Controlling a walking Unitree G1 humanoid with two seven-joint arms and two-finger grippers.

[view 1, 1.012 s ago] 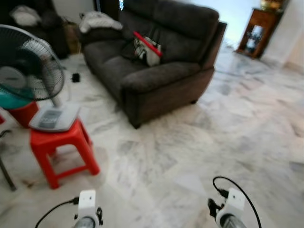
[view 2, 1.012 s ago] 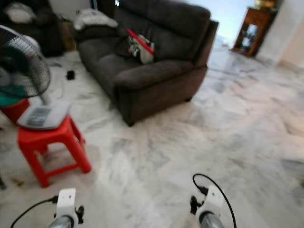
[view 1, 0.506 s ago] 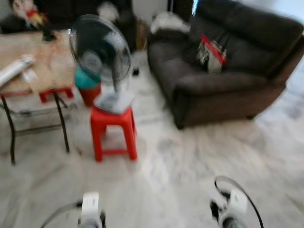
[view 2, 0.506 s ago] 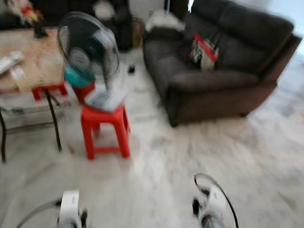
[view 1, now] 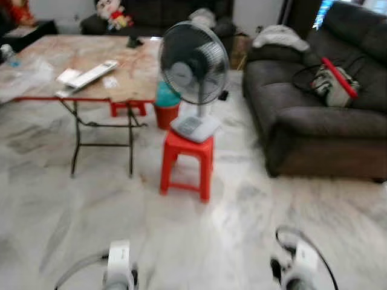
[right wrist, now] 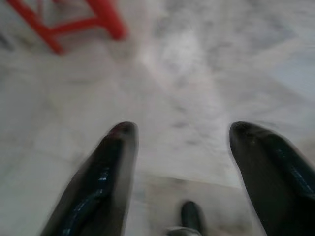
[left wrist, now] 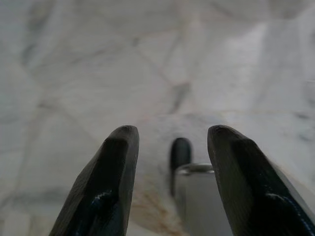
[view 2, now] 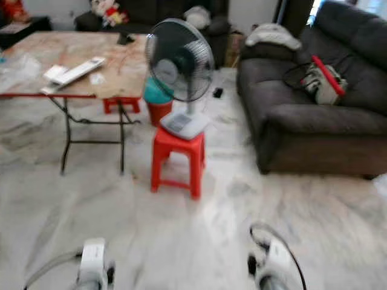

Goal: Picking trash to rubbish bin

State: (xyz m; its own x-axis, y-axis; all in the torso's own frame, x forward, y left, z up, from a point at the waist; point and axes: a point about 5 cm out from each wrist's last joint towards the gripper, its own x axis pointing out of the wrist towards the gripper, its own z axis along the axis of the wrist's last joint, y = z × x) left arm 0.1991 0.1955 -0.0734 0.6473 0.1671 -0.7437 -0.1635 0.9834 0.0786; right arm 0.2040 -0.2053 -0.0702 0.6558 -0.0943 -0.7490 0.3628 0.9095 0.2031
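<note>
A red bucket with a teal liner [view 1: 164, 104] stands on the floor beside the right edge of the folding table [view 1: 36, 84], behind the fan; it may be the bin. White papers and a long white item [view 1: 91, 74] lie on the tabletop, with crumpled clear plastic [view 1: 24, 75] at its left end. My left gripper [left wrist: 170, 132] hangs open over bare marble, nothing between its fingers. My right gripper [right wrist: 179, 129] is open too, above the floor near the red stool's legs [right wrist: 98, 19]. Both wrists [view 1: 119, 272] [view 1: 299, 266] sit low at the picture's bottom edge.
A standing fan [view 1: 193, 60] rests on a red plastic stool [view 1: 186, 160] straight ahead. A dark sofa [view 1: 314, 121] with a red-and-white bag [view 1: 331, 84] is on the right. A second red stool [view 1: 127, 107] is under the table. Open marble floor lies before me.
The whole view has swung left: the table has come into sight, and the fan, stool and sofa have shifted right. Both arms hang as before.
</note>
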